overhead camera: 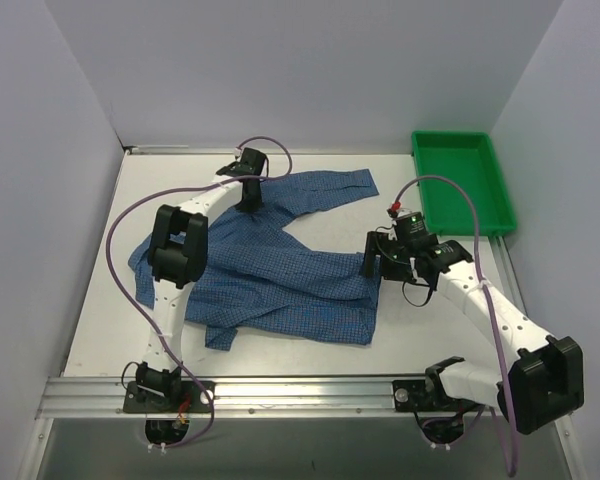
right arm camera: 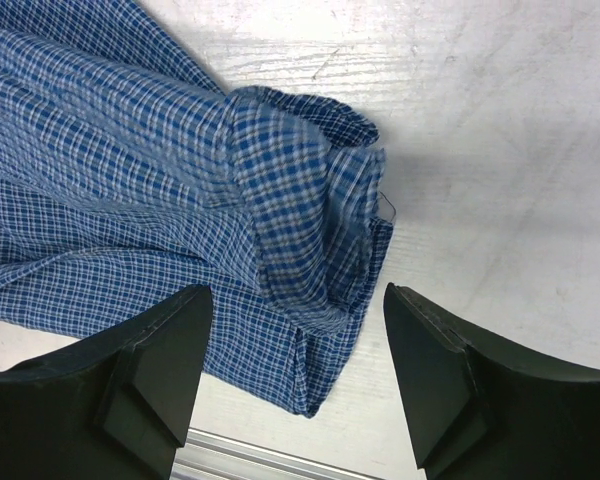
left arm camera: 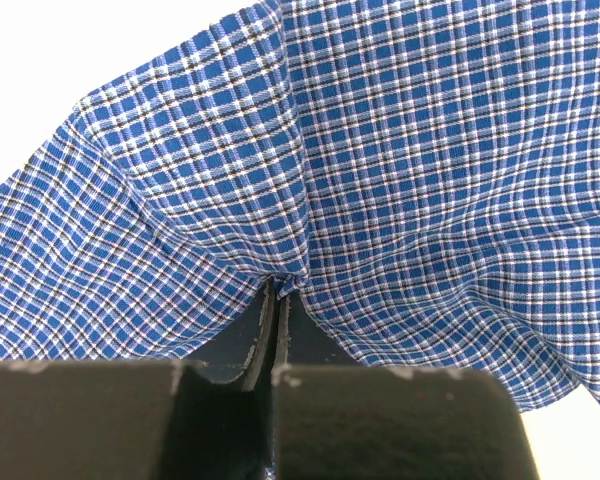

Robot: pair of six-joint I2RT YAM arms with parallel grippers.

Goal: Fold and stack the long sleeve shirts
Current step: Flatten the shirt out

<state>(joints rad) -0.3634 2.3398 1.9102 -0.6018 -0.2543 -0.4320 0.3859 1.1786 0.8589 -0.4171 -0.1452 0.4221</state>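
look for the blue checked shirt [overhead camera: 290, 275] in the middle of the white table [overhead camera: 420, 330], spread loosely and rumpled, with one sleeve reaching to the far right and the other to the near left. notice the left hand [left arm camera: 277, 300] at the far side, near the root of the far sleeve, closed tight on a small raised ridge of the cloth. notice the right hand [right arm camera: 295, 305] at the right edge of the shirt, open and holding nothing, with the folded hem end of the body lying on the table in its gap and just ahead. probably needs only to go forward and down to take this hem; much nearer to it than the left hand. thin woven cloth, fine check of blue, white and dark threads, soft and easily wrinkled; thicker, doubled layer at the hem. likely to sag if lifted at one point only. green plastic tray [overhead camera: 460, 180] at the far right, apart from the shirt.
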